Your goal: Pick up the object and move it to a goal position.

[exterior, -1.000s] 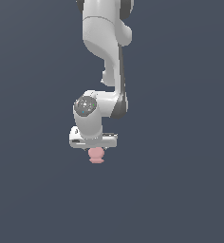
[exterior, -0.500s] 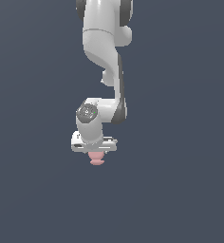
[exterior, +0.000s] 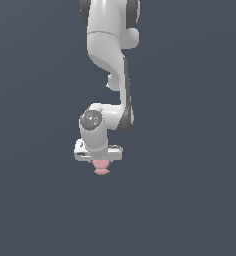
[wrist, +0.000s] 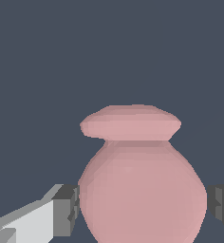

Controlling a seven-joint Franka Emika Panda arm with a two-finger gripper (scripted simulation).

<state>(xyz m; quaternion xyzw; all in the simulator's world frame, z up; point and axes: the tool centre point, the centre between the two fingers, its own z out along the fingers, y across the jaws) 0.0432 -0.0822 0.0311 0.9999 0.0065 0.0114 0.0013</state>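
Note:
The object (exterior: 101, 169) is a small matte pink lump with a round middle and a flat flared cap. In the exterior view it hangs just under my white gripper (exterior: 100, 161), below the arm's wrist. In the wrist view the object (wrist: 141, 190) fills the space between my two grey fingers (wrist: 66, 211), which press on its round middle from both sides. The gripper is shut on the object. The fingertips themselves are hidden behind the hand in the exterior view.
The white arm (exterior: 110, 60) reaches down from the top of the exterior view. All around is a plain dark grey-blue surface (exterior: 190, 200) with no other objects or edges in view.
The gripper with the pink object in it has shifted a little down in the exterior view. The wrist has turned a bit.

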